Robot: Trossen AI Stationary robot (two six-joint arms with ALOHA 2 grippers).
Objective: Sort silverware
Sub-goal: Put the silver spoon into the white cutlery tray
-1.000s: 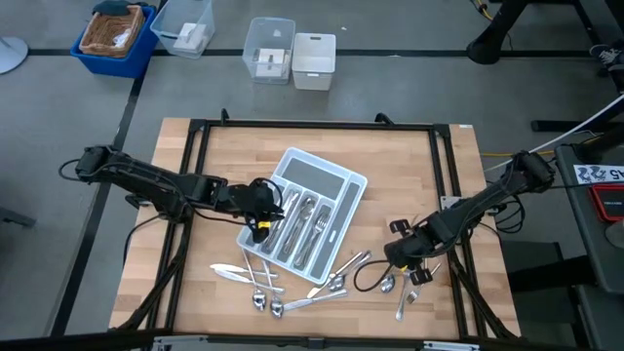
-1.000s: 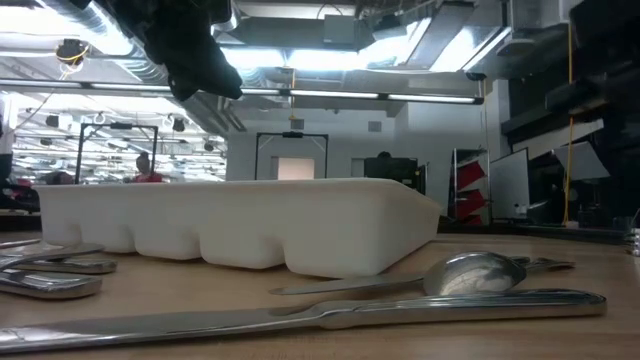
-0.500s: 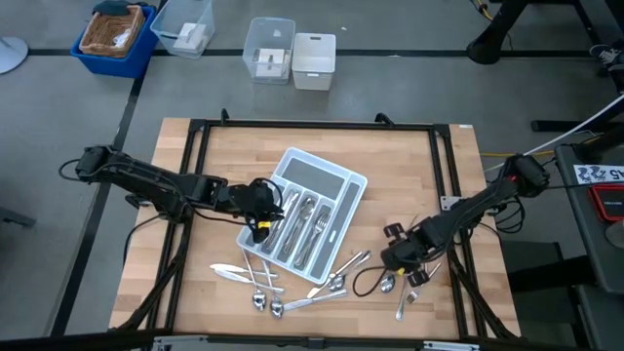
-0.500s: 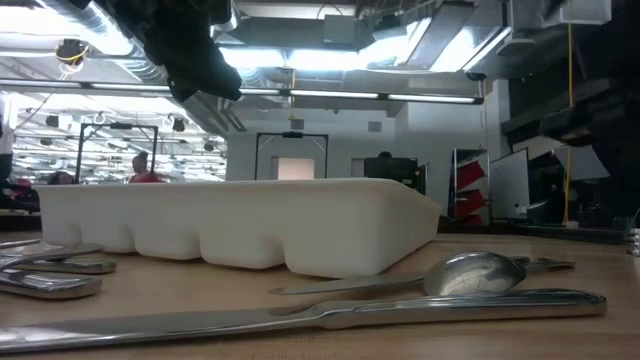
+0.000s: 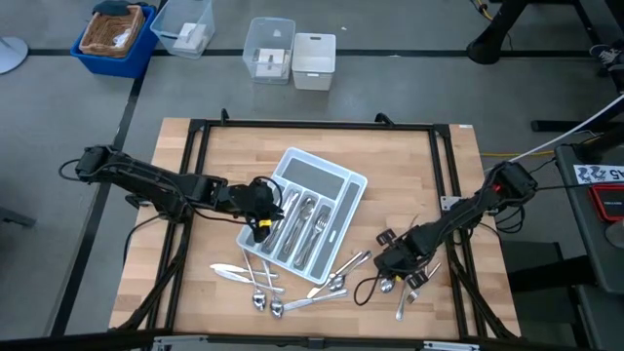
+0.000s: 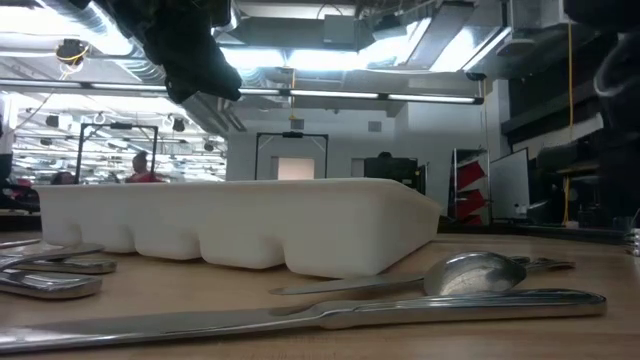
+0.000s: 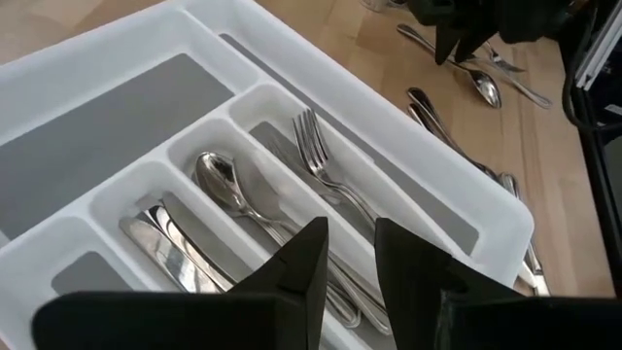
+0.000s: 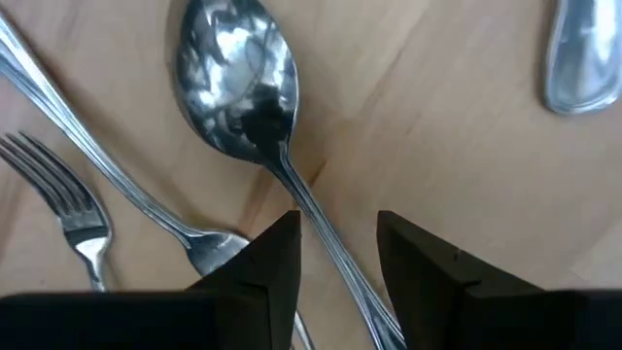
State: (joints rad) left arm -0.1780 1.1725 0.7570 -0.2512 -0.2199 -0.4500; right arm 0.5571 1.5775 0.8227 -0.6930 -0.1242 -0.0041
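The right end effector (image 5: 394, 261) is down at the desk (image 5: 409, 175) to the right of the tray (image 5: 353, 181), its two fingers (image 8: 272, 255) slightly parted on either side of the thin handle of a spoon (image 8: 238, 83) that lies flat on the wood; whether they touch the handle cannot be told. A fork (image 8: 68, 216) lies just beside that spoon, and more loose silverware (image 5: 292, 288) is scattered on the desk along the tray's near edge. The left end effector (image 5: 261, 220) hovers over the tray's left end, fingers a little apart and holding nothing. Beneath it, the tray's narrow compartments hold sorted spoons, sorted forks and knives, each kind in its own slot.
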